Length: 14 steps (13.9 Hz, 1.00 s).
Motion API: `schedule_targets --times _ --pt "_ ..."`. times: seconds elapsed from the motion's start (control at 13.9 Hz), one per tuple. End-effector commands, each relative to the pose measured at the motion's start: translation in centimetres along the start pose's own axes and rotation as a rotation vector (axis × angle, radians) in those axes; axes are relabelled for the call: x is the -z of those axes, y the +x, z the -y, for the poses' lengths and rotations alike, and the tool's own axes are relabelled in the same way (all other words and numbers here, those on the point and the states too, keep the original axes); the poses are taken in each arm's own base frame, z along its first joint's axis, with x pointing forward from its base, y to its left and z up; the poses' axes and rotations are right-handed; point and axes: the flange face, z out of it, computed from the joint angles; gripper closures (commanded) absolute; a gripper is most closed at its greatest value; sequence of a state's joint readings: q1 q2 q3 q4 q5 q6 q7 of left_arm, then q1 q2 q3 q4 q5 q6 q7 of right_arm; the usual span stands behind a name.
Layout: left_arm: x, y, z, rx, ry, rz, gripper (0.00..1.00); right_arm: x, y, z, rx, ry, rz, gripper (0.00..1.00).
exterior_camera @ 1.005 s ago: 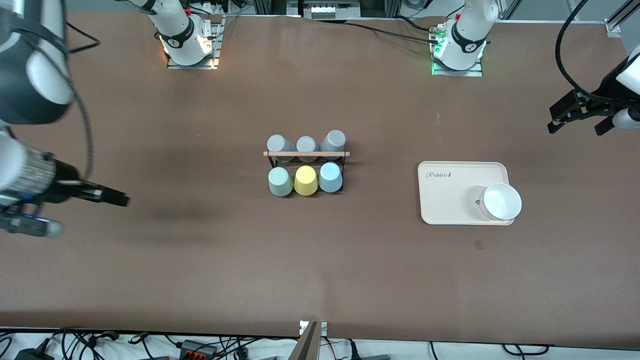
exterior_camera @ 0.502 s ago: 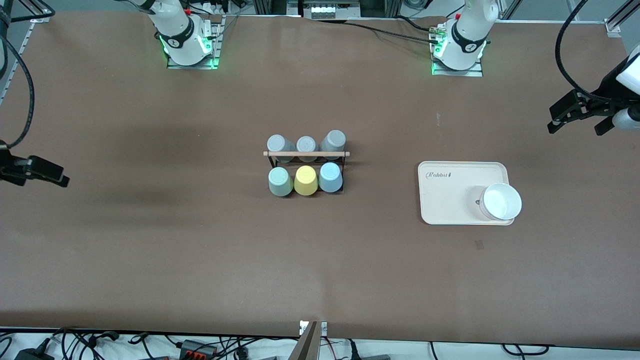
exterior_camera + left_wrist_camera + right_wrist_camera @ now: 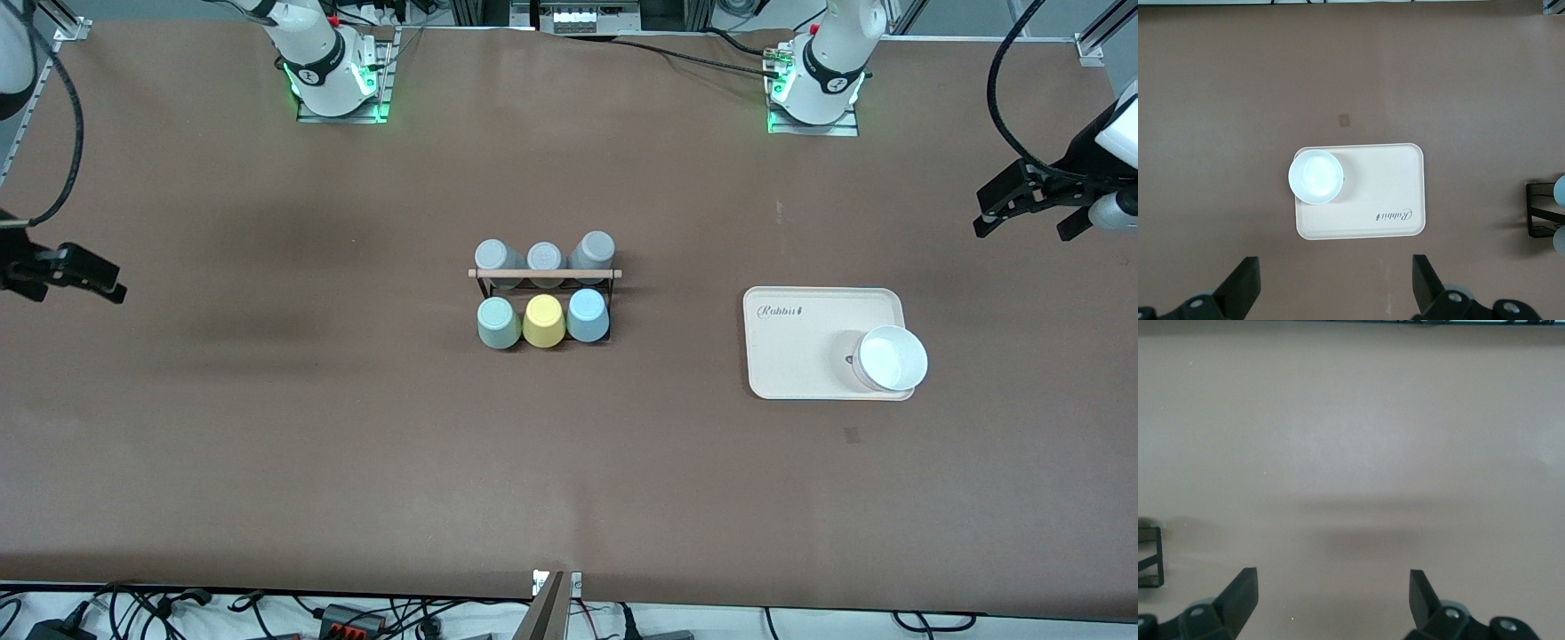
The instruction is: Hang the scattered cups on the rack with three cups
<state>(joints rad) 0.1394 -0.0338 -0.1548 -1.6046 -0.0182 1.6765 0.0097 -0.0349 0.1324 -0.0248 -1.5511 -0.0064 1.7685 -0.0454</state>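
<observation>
Both end effectors (image 3: 1031, 209) (image 3: 80, 276) spread, empty; white bowl (image 3: 892, 358) on beige tray (image 3: 800, 342).

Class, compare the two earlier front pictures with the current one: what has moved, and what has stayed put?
Only the right gripper moved: it pulled back from over the table toward the right arm's end, then rose slightly, open and holding nothing. The left gripper waits open at its own end. The rack, with the green cup, the blue cup and the other cups on it, and the tray with its bowl stayed as they were.
</observation>
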Motion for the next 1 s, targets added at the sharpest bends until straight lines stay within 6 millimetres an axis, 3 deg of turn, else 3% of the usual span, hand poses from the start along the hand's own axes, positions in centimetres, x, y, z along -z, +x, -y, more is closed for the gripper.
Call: schedule_targets --times 0.0,0.22,0.93 --pt "0.5 0.1 0.1 0.002 -0.001 -0.009 0.0 -0.2 -4.0 0.0 0.015 -0.007 0.006 0.0" --pt "0.1 0.1 0.7 0.005 -0.001 -0.003 0.0 0.0 -5.1 0.5 0.016 -0.003 0.059 0.0" --pt "-0.1 0.1 1.3 0.01 0.0 -0.005 0.0 0.6 -5.2 0.1 0.022 -0.001 0.067 0.0"
